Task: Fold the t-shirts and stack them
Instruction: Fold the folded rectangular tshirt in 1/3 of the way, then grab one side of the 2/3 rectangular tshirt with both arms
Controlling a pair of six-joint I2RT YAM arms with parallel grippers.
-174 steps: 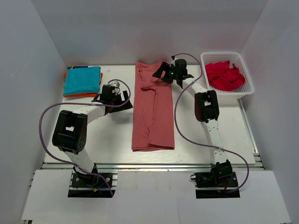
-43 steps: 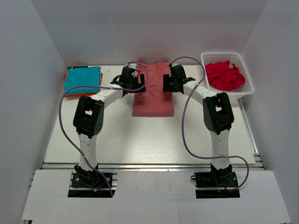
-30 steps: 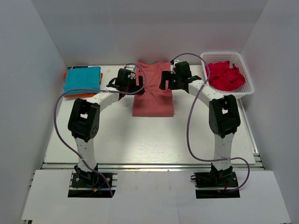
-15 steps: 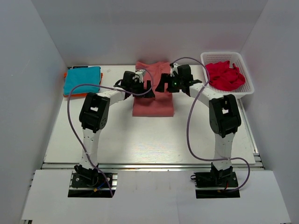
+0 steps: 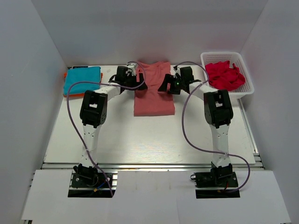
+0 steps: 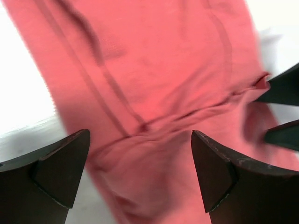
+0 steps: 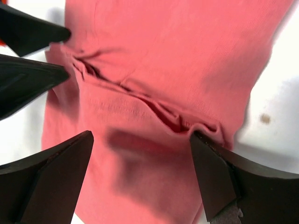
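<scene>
Where it lies folded, salmon-red t-shirt [image 5: 154,99], creased across middle

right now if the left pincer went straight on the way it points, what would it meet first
The salmon-red t-shirt. The left pincer points down at its folded cloth with jaws open, and nothing else shows in between, though depth is hard to judge.

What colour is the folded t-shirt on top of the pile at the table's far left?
The t-shirt is teal; the top view shows it best.
</scene>
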